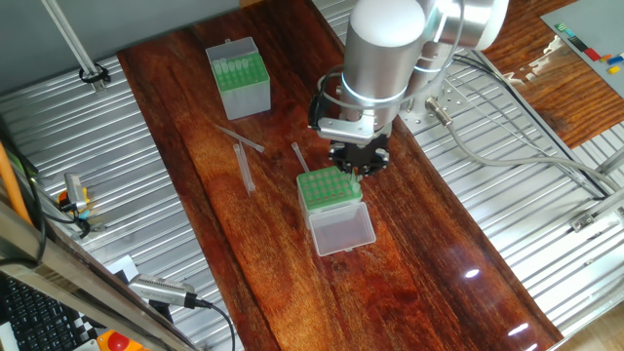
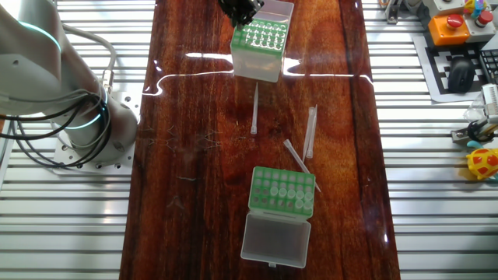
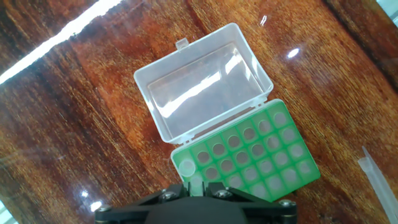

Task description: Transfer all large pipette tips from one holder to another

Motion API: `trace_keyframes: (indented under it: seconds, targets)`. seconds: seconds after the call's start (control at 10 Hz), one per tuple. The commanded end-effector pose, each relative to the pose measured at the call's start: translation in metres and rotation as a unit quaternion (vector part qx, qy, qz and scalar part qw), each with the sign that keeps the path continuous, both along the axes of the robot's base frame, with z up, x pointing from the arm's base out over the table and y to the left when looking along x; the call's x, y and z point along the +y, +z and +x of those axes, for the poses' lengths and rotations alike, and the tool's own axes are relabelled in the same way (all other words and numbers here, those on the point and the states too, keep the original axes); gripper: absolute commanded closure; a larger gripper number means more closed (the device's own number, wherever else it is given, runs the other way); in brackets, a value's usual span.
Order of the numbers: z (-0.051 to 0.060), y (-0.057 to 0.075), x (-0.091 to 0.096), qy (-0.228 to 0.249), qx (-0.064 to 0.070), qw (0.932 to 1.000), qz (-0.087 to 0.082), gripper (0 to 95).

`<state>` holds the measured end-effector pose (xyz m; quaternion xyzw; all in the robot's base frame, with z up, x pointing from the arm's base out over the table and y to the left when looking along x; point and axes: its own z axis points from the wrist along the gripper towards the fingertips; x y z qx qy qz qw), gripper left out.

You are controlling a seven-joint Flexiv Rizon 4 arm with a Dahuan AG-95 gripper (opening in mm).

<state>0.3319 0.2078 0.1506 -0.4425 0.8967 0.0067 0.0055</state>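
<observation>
Pipette tip point(image 3: 194, 185) stands upright between the narrowly set fingers of the gripper point(image 3: 200, 190), directly over the corner hole of the green rack point(image 3: 261, 155).

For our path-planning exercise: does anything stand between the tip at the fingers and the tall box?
Nothing upright. Four loose tips lie flat on the table between the rack and the tall box; the tip, once lifted, would likely clear them.

Robotics lab: emergency-stop button point(image 2: 453, 27), cables point(image 1: 517, 146), ribbed metal bench point(image 1: 97, 195).
</observation>
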Motion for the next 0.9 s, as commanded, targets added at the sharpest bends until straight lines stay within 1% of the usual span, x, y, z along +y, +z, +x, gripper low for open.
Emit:
trace_keyframes:
  seconds: [0.1, 0.2, 0.3, 0.4, 0.5, 0.6, 0.8, 0.9]
  targets:
    - [0.001, -0.001, 0.001, -0.004, 0.000, 1.0000, 0.001, 95.0]
    - [-0.002, 0.011, 0.003, -0.010, 0.000, 0.9999, -0.001, 95.0]
    - [-0.006, 0.029, 0.005, -0.014, 0.002, 0.9999, -0.005, 95.0]
    - [-0.010, 0.047, 0.005, -0.015, 0.002, 0.9999, -0.004, 95.0]
    - [-0.010, 0.050, 0.005, -0.015, 0.002, 0.9999, -0.004, 95.0]
    - [-0.012, 0.073, 0.004, -0.013, 0.005, 0.9999, -0.004, 95.0]
    - [-0.012, 0.092, 0.003, -0.011, 0.008, 0.9999, -0.005, 95.0]
    - [-0.012, 0.105, 0.001, -0.009, 0.010, 0.9999, -0.005, 95.0]
